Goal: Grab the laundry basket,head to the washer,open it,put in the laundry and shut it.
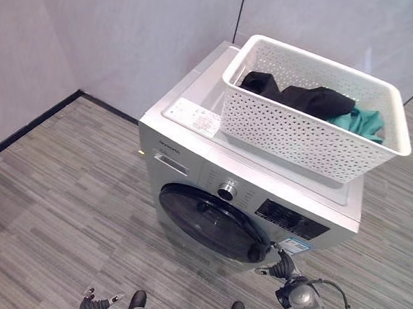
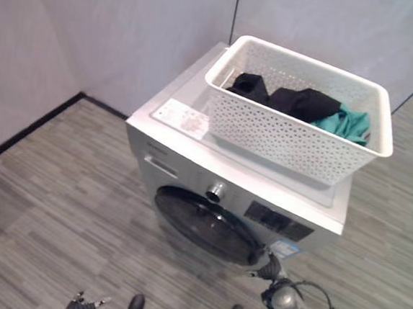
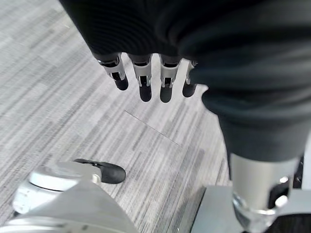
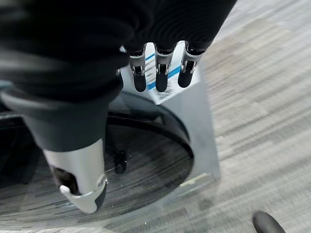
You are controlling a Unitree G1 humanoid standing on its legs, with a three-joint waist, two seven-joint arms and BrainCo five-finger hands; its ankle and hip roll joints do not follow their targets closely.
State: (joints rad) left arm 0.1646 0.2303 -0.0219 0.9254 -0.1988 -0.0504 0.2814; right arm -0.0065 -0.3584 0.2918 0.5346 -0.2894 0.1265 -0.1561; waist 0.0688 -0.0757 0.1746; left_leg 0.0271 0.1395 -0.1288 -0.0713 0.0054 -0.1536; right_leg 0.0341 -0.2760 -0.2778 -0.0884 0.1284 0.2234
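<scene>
Floor (image 1: 59, 185): grey wood-look planks, bounded by pale walls (image 1: 130, 32) with a dark skirting.
Washer (image 1: 191, 164): silver front-loader, stood near the corner; its round dark door (image 1: 211, 223) is seen closed.
Basket (image 1: 295, 133): white, perforated, set on top of the washer, towards its right side.
Laundry (image 1: 305, 98): black and teal garments, lying inside the basket.
Right hand (image 1: 281, 266): held at the door's right edge, just below the control panel; fingers (image 4: 160, 73) kept straight, nothing gripped.
Left hand (image 1: 96, 304): hung low above the floor, left of the washer; fingers (image 3: 146, 80) relaxed, nothing held.
</scene>
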